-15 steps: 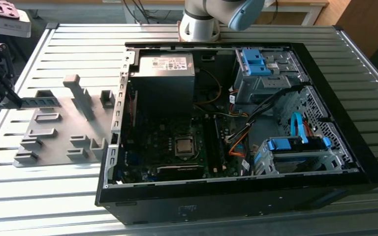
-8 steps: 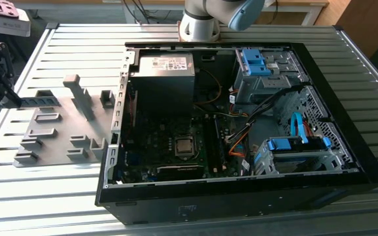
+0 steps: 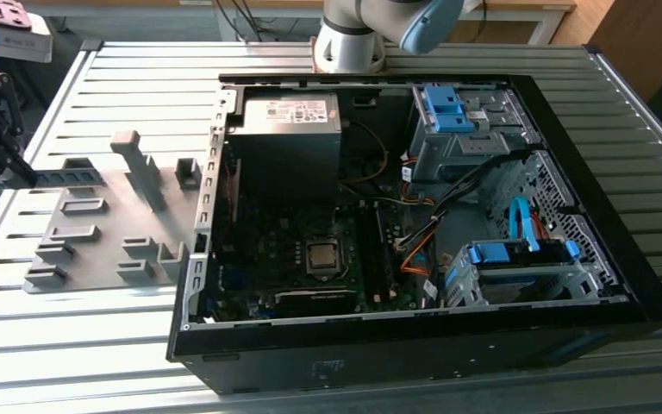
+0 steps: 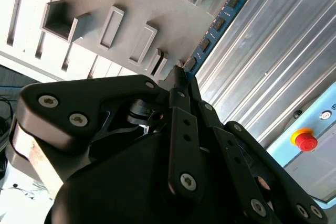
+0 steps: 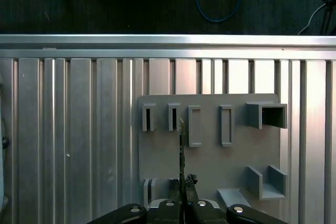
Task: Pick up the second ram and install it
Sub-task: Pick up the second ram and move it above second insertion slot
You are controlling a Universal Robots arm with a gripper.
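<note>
The second ram (image 4: 220, 19) is a blue-green stick with small black chips, and my gripper (image 4: 181, 80) is shut on the middle of it. In the first wrist view the ram (image 5: 181, 140) shows edge-on, running out from the gripper (image 5: 184, 184) over the grey slotted holder plate (image 5: 210, 166). In the exterior view the gripper (image 3: 18, 175) is at the far left, with the ram (image 3: 66, 178) lying level along the holder plate's (image 3: 101, 250) far edge. I cannot tell whether the stick is clear of its slot. The motherboard's memory slots (image 3: 368, 250) lie inside the open computer case (image 3: 210, 216).
The case lies on its side on a slatted aluminium table (image 3: 113, 86), to the exterior view's right of the holder plate. Inside are a power supply (image 3: 290, 112), blue drive cages (image 3: 446, 108) and loose cables (image 3: 417, 254). A red stop button (image 4: 304, 140) sits over the table top.
</note>
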